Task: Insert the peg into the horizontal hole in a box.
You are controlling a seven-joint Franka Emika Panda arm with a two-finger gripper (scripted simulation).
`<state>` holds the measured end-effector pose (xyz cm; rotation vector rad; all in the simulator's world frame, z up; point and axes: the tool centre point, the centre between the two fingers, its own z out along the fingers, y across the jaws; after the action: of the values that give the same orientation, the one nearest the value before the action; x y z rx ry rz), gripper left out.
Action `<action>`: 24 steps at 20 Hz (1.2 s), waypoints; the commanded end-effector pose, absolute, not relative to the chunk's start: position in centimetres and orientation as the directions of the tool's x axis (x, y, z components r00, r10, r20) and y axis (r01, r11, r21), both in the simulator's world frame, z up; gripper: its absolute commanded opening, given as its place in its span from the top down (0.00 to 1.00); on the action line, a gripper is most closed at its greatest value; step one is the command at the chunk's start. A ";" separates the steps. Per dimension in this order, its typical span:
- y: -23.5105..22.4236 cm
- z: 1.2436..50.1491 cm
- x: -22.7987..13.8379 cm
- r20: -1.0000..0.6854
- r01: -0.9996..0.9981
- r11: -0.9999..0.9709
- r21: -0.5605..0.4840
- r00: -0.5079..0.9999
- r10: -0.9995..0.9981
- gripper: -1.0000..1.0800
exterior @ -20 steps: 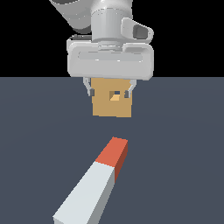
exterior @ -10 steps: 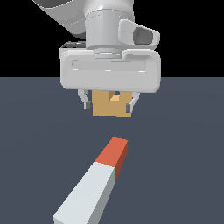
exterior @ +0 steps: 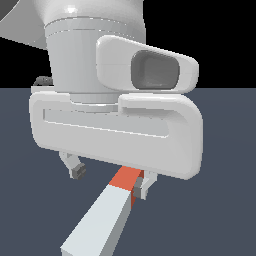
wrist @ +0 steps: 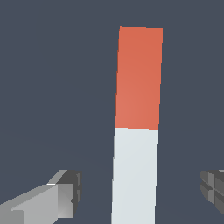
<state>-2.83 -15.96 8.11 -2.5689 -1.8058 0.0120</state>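
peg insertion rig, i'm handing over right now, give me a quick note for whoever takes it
Gripper: open, empty, fingers either side of the long pale grey bar with a red-orange end, the peg, not touching it.
Peg: lying flat on the dark floor, ungrasped.
Tan box and its hole: hidden behind the white gripper body in the exterior view, outside the wrist view.
Done: gripper lined up over the peg.
Left: lower, close, lift, align, insert.

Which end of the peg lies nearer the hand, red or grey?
The grey end of the peg. In the wrist view it lies right under the open hand, between its fingers; the red end extends away beyond them.
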 end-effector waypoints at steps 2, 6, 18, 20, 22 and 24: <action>-17.5 7.3 -3.3 -0.003 0.929 -0.370 0.000 0.370 0.929 0.04; -17.8 7.2 -3.4 -0.003 0.927 -0.374 -0.001 0.374 0.927 0.04; -17.8 3.0 -3.5 -0.001 0.926 -0.376 0.000 0.376 0.926 0.04; -17.8 2.5 -3.4 0.000 0.926 -0.377 0.000 0.377 0.926 0.04; -17.8 2.1 -3.4 0.000 0.926 -0.377 0.000 0.377 0.926 0.04; -17.8 2.0 -3.4 0.000 0.926 -0.377 0.000 0.377 0.926 0.04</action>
<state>-3.44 -17.83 2.14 -2.6054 -1.7532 0.0022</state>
